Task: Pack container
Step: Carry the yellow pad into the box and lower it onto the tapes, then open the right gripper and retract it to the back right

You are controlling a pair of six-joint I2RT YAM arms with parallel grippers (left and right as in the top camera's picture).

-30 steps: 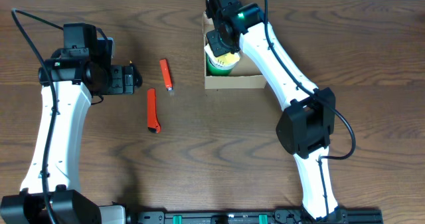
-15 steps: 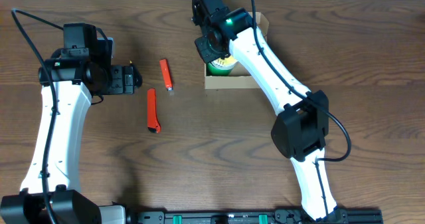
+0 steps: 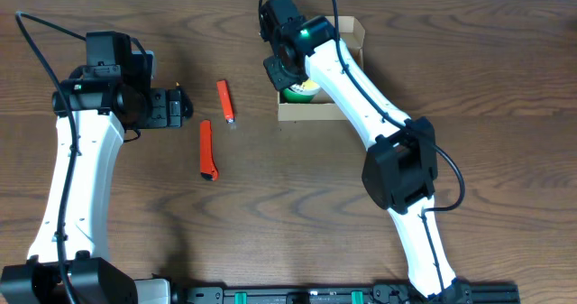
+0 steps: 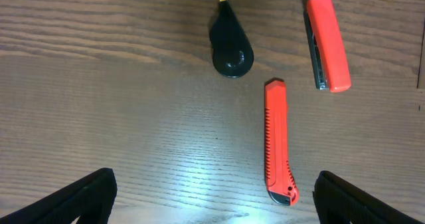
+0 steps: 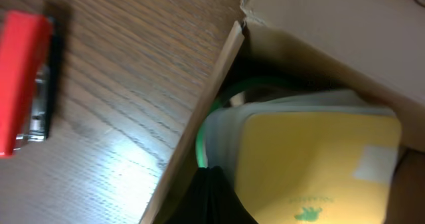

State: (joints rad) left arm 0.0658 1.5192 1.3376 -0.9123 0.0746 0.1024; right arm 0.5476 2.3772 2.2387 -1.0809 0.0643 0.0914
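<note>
Cardboard blocks much of our view. The box (image 3: 315, 113) sits at the far edge of the surface (image 3: 270, 214), right of centre, its top open, and the right arm lies across it and covers most of the inside. From above we see only a sliver of green and yellow at its left end.

The right wrist view shows more: a yellow notepad (image 5: 312, 157) lies inside on top of a green ring (image 5: 200, 141), both cut off by the box wall and the frame. The right pincer (image 5: 212, 184) shows as a dark wedge at the box's left wall, its fingers together, with nothing visible between them.

The left pincer (image 4: 216, 179) hangs well to the left with its fingers wide apart and only the tips in frame. Below it lie a red stapler (image 4: 327, 41), a red knife (image 4: 277, 144) and a black teardrop-shaped thing (image 4: 231, 51) that we cannot identify.

The notepad bears a small green mark and a pale label, both too blurred to read.
</note>
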